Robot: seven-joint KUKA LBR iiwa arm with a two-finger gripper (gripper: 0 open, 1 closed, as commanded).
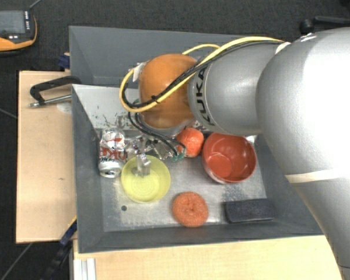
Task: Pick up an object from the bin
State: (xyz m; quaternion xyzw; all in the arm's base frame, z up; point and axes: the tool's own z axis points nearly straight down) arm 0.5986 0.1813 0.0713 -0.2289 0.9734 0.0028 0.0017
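Observation:
My gripper (pixel 143 163) reaches down below the orange wrist cover, with its metal fingertip inside a yellow-green round bowl (pixel 146 181) in the bin's lower left part. A crushed red and white drink can (pixel 111 151) lies just to the left of the bowl. An orange ball-like thing (pixel 192 141) sits to the right of the gripper, partly under the arm. How far apart the fingers stand I cannot see.
A red bowl (pixel 229 157) stands at the right. An orange round scrubber (pixel 190 208) lies near the front wall, and a dark grey sponge block (pixel 249 210) lies at the front right. The big arm covers the bin's back right.

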